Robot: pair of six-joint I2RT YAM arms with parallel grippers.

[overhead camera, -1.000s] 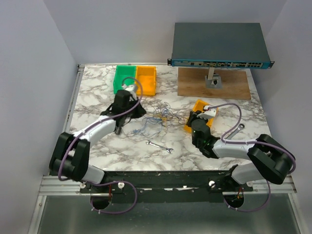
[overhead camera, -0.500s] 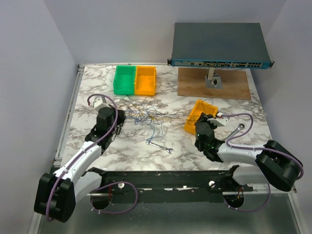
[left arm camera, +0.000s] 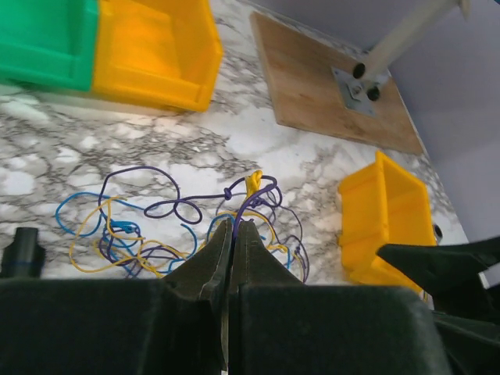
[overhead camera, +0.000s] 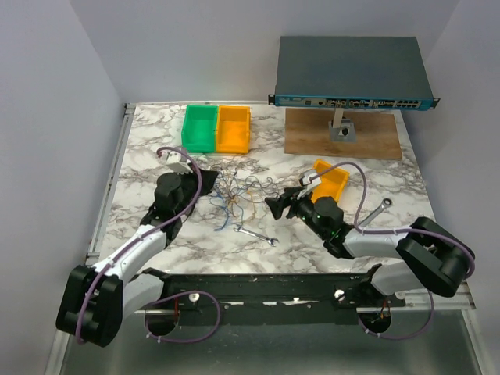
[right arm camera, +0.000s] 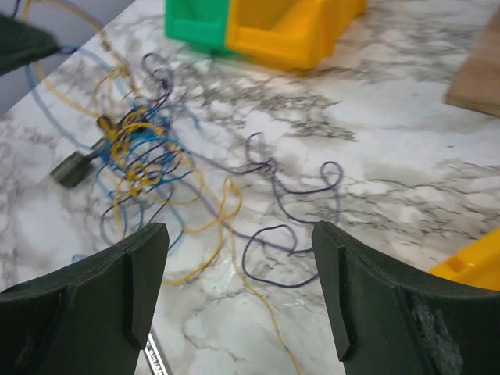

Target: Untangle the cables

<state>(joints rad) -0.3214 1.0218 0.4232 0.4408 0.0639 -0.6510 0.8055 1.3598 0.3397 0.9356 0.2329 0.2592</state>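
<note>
The cables (overhead camera: 238,187) are a loose tangle of thin blue, yellow and purple wires on the marble table, between the two arms. My left gripper (overhead camera: 206,173) sits at the tangle's left edge. In the left wrist view it (left arm camera: 235,226) is shut on a purple cable (left arm camera: 251,200) that rises from between its tips. My right gripper (overhead camera: 277,205) is at the tangle's right edge. The right wrist view shows it (right arm camera: 237,231) open and empty, its fingers (right arm camera: 144,269) wide apart above purple and yellow strands (right arm camera: 269,234) lying on the table.
A green bin (overhead camera: 199,127) and an orange bin (overhead camera: 233,129) stand behind the tangle. A small orange bin (overhead camera: 332,178) is by the right arm. One wrench (overhead camera: 256,235) lies in front, another (overhead camera: 375,212) at right. A network switch (overhead camera: 351,72) stands over a wooden board (overhead camera: 344,137).
My right gripper has opened, let go of the stretched cable and swung left toward the tangle. The strands have gone slack. My left gripper has stayed shut and risen.
</note>
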